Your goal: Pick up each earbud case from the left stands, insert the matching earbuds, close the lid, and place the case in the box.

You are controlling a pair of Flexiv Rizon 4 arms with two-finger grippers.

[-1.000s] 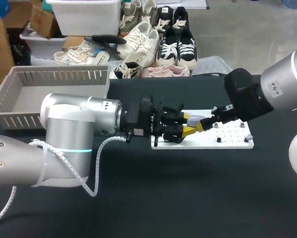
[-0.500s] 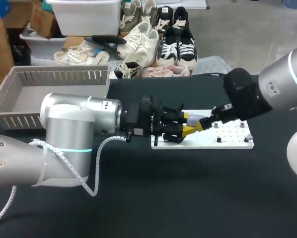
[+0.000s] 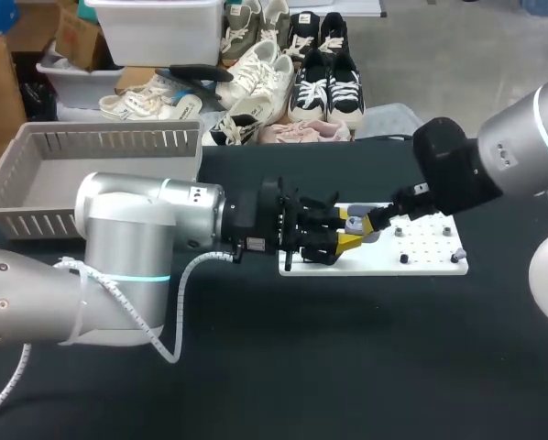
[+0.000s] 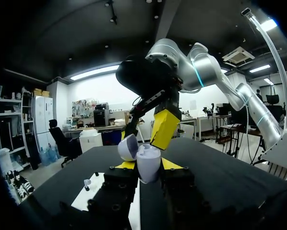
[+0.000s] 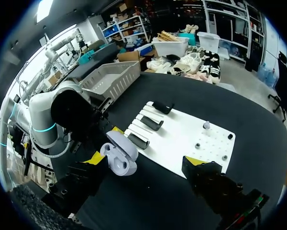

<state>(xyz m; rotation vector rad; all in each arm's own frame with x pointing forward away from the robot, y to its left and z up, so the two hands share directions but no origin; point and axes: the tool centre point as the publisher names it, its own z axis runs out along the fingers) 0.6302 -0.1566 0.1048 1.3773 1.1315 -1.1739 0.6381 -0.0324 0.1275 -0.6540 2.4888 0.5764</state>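
Note:
A pale lavender earbud case stands upright with its lid open, and my left gripper is shut on it over the near end of the white stand board. In the head view the case sits between the two arms. My right gripper hovers right at the case, open; one of its yellow fingers hangs just above the case's mouth. In the right wrist view the case lies close beside one finger of the wide-open right gripper. Small earbuds sit on pegs on the board.
A grey slatted basket stands at the table's back left. Three black stands line the board's left part and hold nothing. The black tabletop stretches in front of the board.
My right gripper has shifted slightly up and toward the case. The left arm has stayed still, and the case's lid has swung open.

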